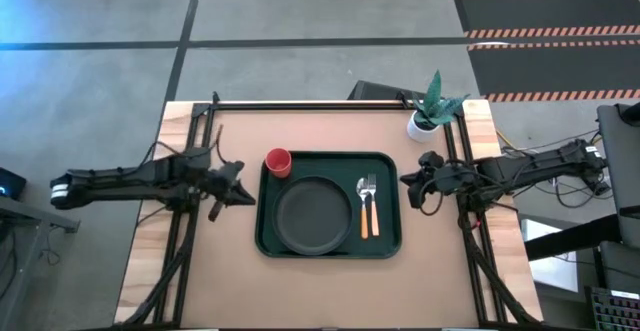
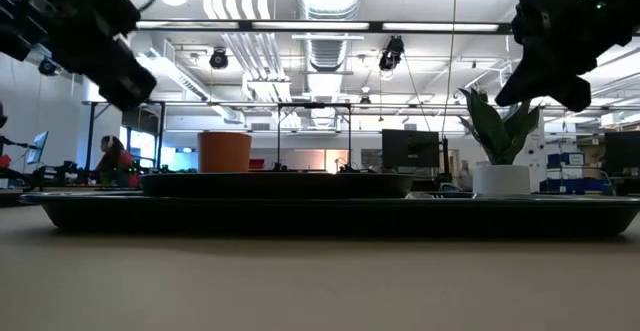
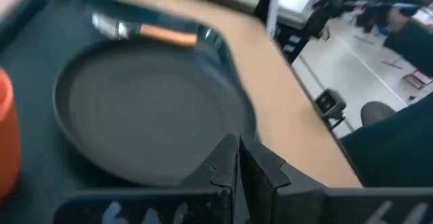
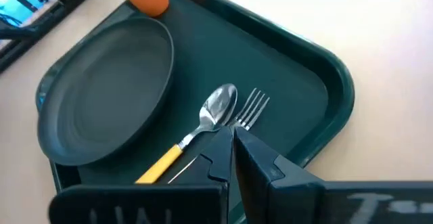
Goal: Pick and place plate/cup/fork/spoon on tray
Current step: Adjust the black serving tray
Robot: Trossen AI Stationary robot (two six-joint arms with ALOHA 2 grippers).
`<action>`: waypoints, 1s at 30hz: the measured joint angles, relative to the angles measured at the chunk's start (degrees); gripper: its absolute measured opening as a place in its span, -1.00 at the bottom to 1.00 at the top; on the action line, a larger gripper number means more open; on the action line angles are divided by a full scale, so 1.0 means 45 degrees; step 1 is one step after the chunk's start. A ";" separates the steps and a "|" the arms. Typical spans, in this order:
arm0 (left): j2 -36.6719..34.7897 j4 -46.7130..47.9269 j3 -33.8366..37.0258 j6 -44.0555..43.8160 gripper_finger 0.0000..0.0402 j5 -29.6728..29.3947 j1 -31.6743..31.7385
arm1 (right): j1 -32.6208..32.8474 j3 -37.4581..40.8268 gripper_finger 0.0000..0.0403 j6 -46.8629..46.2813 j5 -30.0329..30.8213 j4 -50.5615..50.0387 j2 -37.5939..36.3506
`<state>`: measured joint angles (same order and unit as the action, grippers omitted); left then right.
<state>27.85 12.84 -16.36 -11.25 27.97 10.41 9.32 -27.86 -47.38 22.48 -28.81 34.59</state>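
Note:
The dark green tray (image 1: pixel 385 171) lies in the table's middle. On it rest the dark plate (image 1: pixel 314 215), the red cup (image 1: pixel 278 161) at its far left corner, and the spoon (image 1: pixel 363 203) and fork (image 1: pixel 372 203) side by side at its right. The plate (image 4: pixel 101 88), spoon (image 4: pixel 203 119) and fork (image 4: pixel 250 109) also show in the right wrist view. My left gripper (image 1: pixel 244 183) hovers shut and empty beside the tray's left edge. My right gripper (image 1: pixel 407 183) hovers shut and empty beside the tray's right edge.
A white pot with a green plant (image 1: pixel 430 111) stands at the table's far right, close behind my right arm. Bare tabletop (image 1: pixel 320 291) lies between the tray and the near edge.

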 joint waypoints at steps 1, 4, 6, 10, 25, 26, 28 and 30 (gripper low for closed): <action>0.0161 0.0108 0.0000 -0.0094 -1.00 -0.0032 0.0000 | 0.0000 0.0000 -0.96 -0.0050 -0.0014 0.0062 0.0114; 0.0622 0.0226 0.0000 -0.0162 -1.00 -0.0486 0.0002 | 0.0000 0.0000 -0.96 -0.0277 -0.0060 0.0163 0.0424; 0.0980 0.0538 0.0000 -0.0537 -1.00 -0.1406 0.0000 | 0.0000 0.0000 -0.96 -0.0559 -0.0096 0.0150 0.0643; 0.1854 0.1404 0.0000 -0.1347 -1.00 -0.2825 0.0005 | -0.0093 0.0000 -0.96 -0.1008 -0.0405 0.0052 0.1128; 0.4760 0.1750 -0.0042 -0.2345 -1.00 -0.3050 0.0005 | -0.2613 0.0000 -0.96 -0.1798 -0.4484 -0.1185 0.3408; 0.4841 0.1760 -0.0034 -0.2417 -1.00 -0.3045 0.0005 | -0.2677 0.0000 -0.96 -0.1710 -0.4667 -0.1187 0.3686; 0.4902 0.1783 -0.0024 -0.2420 -1.00 -0.3008 0.0005 | -0.2719 0.0000 -0.96 -0.1573 -0.4977 -0.1174 0.4240; 0.4910 0.1767 -0.0024 -0.2417 -1.00 -0.3003 0.0005 | -0.2725 0.0000 -0.96 -0.1510 -0.5119 -0.1138 0.4777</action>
<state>49.95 20.79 -16.47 -22.13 14.46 10.44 -2.94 -27.86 -54.18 -0.56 -33.93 56.09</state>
